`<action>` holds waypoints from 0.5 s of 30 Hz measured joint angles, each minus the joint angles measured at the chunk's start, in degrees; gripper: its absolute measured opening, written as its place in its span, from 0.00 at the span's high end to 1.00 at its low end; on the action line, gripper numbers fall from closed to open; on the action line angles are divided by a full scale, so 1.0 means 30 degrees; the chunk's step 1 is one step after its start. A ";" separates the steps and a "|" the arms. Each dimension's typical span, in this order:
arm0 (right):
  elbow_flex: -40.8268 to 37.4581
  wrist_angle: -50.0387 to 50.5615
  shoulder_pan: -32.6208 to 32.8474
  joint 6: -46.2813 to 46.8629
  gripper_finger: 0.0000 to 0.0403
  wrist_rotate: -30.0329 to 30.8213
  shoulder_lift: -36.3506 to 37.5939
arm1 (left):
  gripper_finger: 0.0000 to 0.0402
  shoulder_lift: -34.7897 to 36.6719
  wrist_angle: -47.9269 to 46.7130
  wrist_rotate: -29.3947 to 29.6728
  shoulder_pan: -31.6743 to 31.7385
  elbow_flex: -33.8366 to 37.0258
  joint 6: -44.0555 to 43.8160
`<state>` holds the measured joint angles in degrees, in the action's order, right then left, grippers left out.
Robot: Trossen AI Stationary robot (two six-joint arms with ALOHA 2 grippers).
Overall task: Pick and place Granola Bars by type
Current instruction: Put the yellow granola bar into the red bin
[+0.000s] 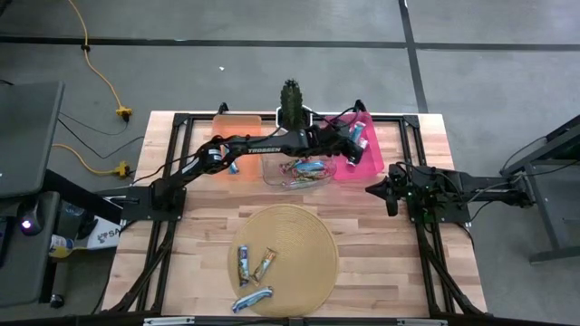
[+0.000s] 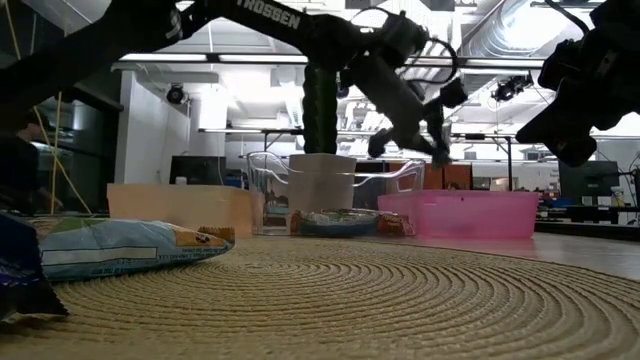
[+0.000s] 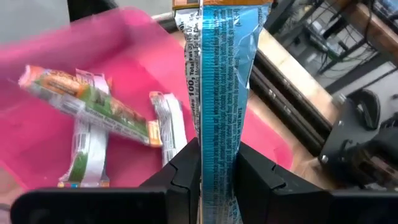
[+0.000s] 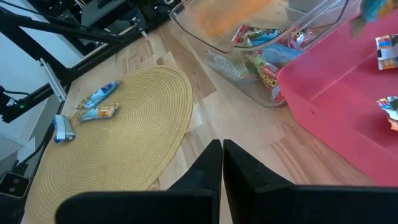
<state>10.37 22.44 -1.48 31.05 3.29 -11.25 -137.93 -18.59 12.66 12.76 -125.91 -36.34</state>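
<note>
Above the pink bin (image 1: pixel 370 161), left claw (image 3: pixel 217 163) pinches a blue-and-white granola bar (image 3: pixel 219 93), bar hanging upright over the bin floor. Pink bin holds three wrapped bars (image 3: pixel 93 106) lying crossed. Clear bin (image 1: pixel 299 170), middle of back row, holds a mixed heap of bars. Orange bin (image 1: pixel 237 127) at back left; contents cannot be told. Round woven mat (image 1: pixel 288 244) at bench (image 1: pixel 381 263) front carries three bars (image 1: pixel 256 264), one near its front rim. Right claw (image 4: pixel 222 163), fingers pressed together, hovers over bare wood just in front of the pink bin's front right corner.
</note>
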 joint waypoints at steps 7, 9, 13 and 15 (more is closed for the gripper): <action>0.0000 0.0006 0.0007 0.0000 1.00 -0.0007 0.0000 | 0.82 -0.0379 -0.0289 -0.0051 -0.0004 -0.0014 -0.0007; 0.0000 0.0007 0.0003 0.0003 1.00 -0.0004 0.0000 | 0.82 -0.0379 -0.0274 -0.0030 -0.0004 -0.0014 0.0000; 0.0000 0.0007 0.0007 0.0007 1.00 -0.0078 0.0000 | 0.82 -0.0372 -0.0328 -0.0026 0.0004 -0.0014 0.0153; 0.0000 0.0007 0.0002 0.0007 1.00 -0.0073 0.0000 | 0.82 -0.0372 -0.0295 -0.0026 -0.0004 -0.0014 0.0396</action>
<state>10.37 22.46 -1.47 31.07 3.07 -11.25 -139.04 -19.47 12.58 12.75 -125.95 -35.15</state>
